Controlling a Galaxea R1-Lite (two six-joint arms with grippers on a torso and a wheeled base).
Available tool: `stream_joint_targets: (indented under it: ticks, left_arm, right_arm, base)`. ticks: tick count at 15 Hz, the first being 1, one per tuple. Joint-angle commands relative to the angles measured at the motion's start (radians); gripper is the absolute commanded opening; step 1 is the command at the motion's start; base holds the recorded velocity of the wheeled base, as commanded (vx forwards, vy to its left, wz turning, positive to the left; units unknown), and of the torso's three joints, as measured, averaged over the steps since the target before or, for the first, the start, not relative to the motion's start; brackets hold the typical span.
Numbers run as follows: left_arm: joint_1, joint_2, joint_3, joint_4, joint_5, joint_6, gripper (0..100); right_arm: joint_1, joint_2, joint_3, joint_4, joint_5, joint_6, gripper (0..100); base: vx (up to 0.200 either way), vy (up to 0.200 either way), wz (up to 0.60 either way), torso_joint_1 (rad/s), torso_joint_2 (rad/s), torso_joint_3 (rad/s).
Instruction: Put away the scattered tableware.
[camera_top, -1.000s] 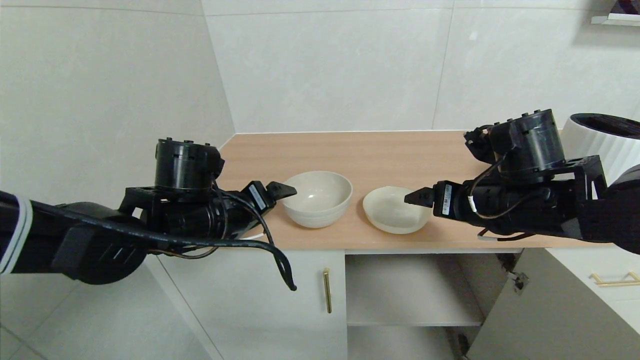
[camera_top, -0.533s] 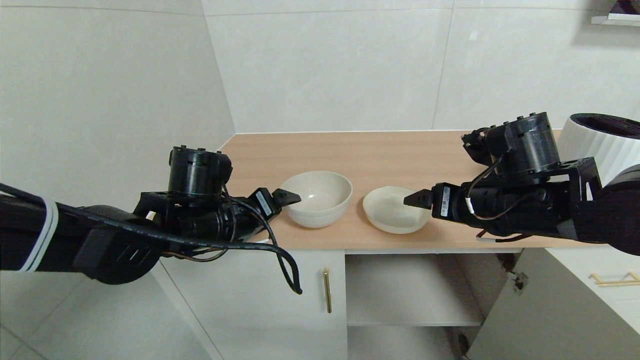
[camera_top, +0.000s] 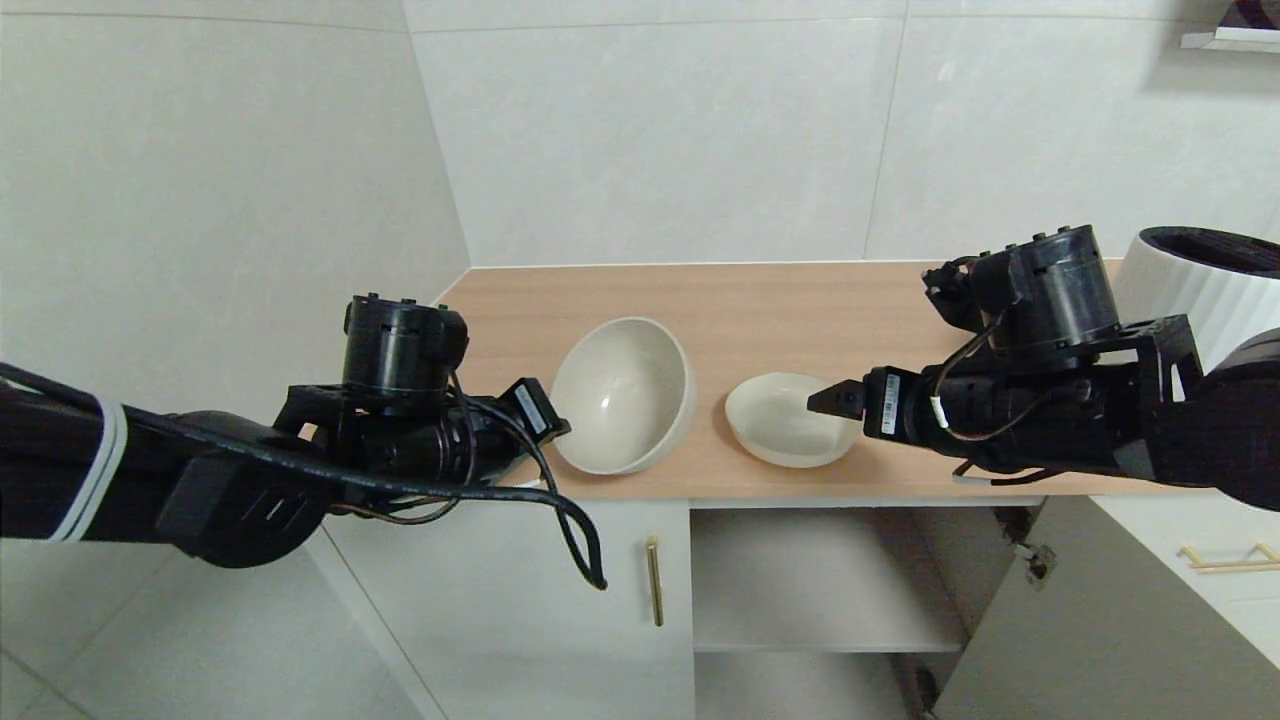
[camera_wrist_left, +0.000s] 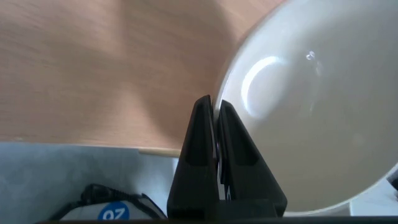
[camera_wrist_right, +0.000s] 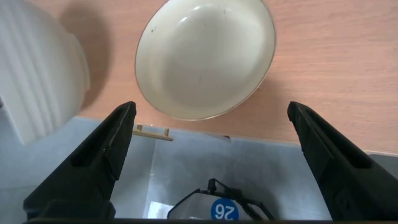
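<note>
Wood-grain tabletop (camera_top: 760, 300) is taken as my reference surface. Beneath the tabletop's front edge I see a white cabinet (camera_top: 500, 600) with one compartment standing open. At the tabletop's right end stands a white ribbed vessel (camera_top: 1210, 275), upright.

Near the tabletop's front edge, left of centre, I record the deep bowl (camera_top: 622, 395) tipped steeply, its mouth facing the tabletop's front-left. I cannot tell whether its underside touches the tabletop. The shallow bowl (camera_top: 785, 420) sits flat on the tabletop near the front edge, right of centre, just apart from the deep bowl.

At the tabletop's front-left, my left pincer (camera_top: 556, 425) is closed down to a thin gap on the deep bowl's rim. One finger is inside and one outside, as the left wrist view confirms. My right pincer (camera_top: 828, 398) hangs above the tabletop at the shallow bowl's right side, fingers spread wide, holding nothing.
</note>
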Motion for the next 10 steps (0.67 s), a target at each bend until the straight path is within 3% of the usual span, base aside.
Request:
stream_joint_targets:
  ticks: [1, 5, 10]
  left_arm:
    - [0.0, -0.01, 0.0, 0.0, -0.001, 0.0, 0]
    - [0.0, -0.016, 0.002, 0.002, -0.001, 0.0, 0]
    - [0.0, -0.021, 0.003, 0.003, -0.001, 0.0, 0]
  right_arm:
    - [0.001, 0.013, -0.002, -0.001, -0.007, -0.002, 100]
    - [-0.001, 0.134, -0.058, 0.02, -0.183, -0.01, 100]
    - [-0.007, 0.199, -0.085, 0.016, -0.232, -0.008, 100]
  base:
    - [0.0, 0.0, 0.0, 0.0, 0.0, 0.0]
    - [0.0, 0.0, 0.0, 0.0, 0.0, 0.0]
    - [0.0, 0.0, 0.0, 0.0, 0.0, 0.0]
